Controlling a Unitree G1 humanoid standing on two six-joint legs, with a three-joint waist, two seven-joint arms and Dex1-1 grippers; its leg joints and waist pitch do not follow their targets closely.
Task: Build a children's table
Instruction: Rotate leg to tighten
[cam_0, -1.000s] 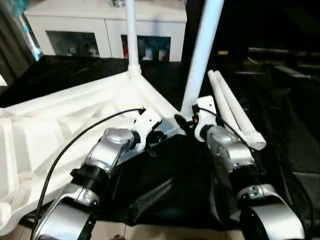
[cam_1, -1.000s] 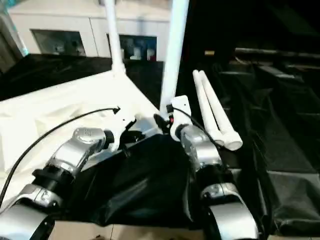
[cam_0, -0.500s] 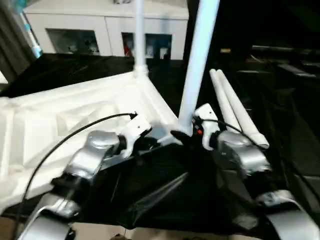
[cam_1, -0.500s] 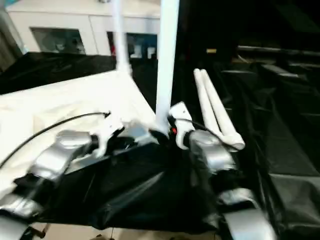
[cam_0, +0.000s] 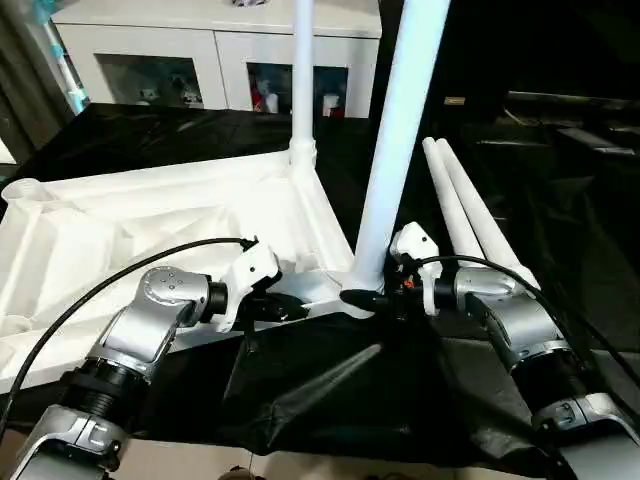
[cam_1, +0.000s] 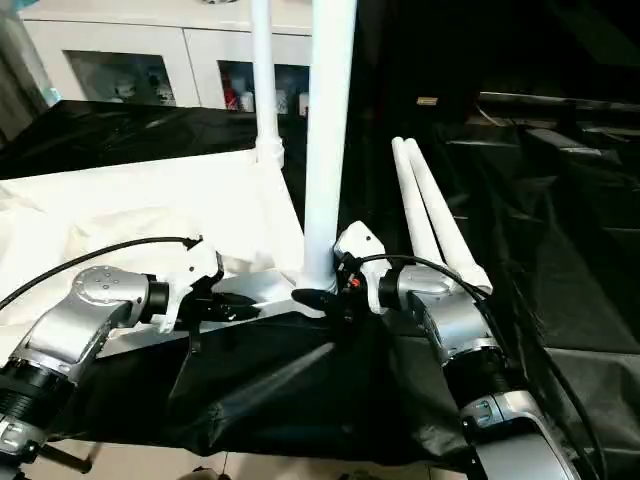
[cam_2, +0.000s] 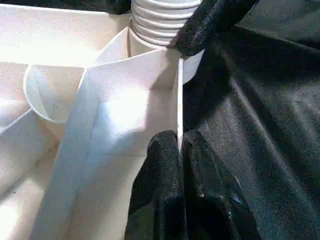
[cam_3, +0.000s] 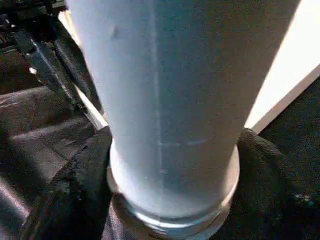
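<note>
Left claw (cam_2: 178, 150) clamped on tabletop (cam_0: 150, 225) rim, right claw (cam_0: 358, 297) around upright leg (cam_0: 395, 140) (base).

Left gripper (cam_2: 179, 150): black fingers pinched together on the thin white edge of the table top (cam_2: 125, 100). Ribbed leg base (cam_2: 160, 22) seated in corner socket; another black finger (cam_2: 210, 22) against it. Black cloth (cam_2: 265, 110) beside.

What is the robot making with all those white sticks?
It is building a small white table. The tabletop lies upside down on a black cloth. Two legs already stand up in its corners, a far leg and a near leg. The right gripper is wrapped around the bottom of the near leg, and the left gripper pinches the tabletop's edge beside it. Two loose legs lie waiting on the cloth.
</note>
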